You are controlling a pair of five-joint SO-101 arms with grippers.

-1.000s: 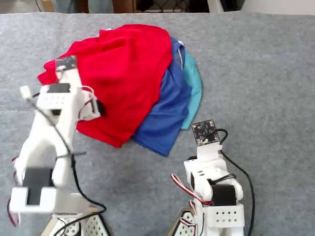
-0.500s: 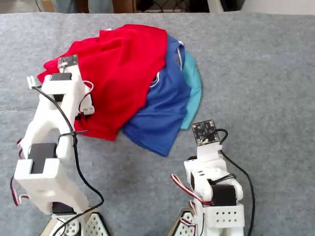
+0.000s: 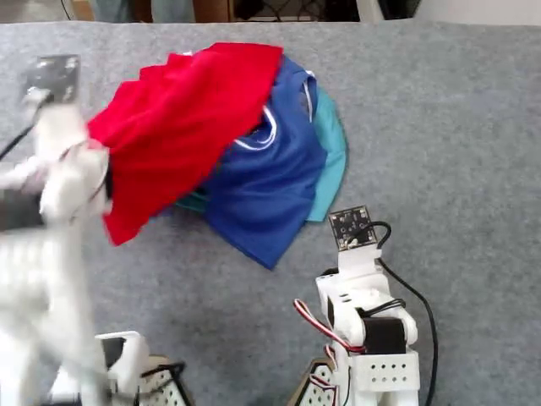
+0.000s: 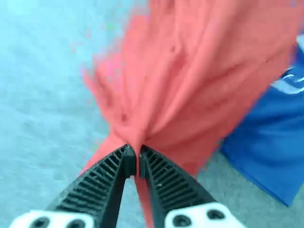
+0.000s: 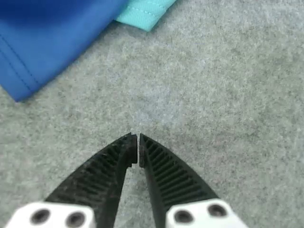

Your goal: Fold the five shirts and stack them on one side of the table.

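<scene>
At left gripper (image 4: 133, 157) (clamped), red shirt (image 4: 190, 80) bunches

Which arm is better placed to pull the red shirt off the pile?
Left. The left pincer is shut on the red shirt; the right pincer hangs shut over the table.

Three shirts could be counted in one heap toward eleven o'clock on the single worktop (image 3: 456, 152): one red shirt (image 3: 182, 118), one blue shirt (image 3: 262, 194), one teal shirt (image 3: 334, 152). Any beneath stayed hidden. Two arms: left arm (image 3: 51, 211), right arm (image 3: 368, 321).
</scene>
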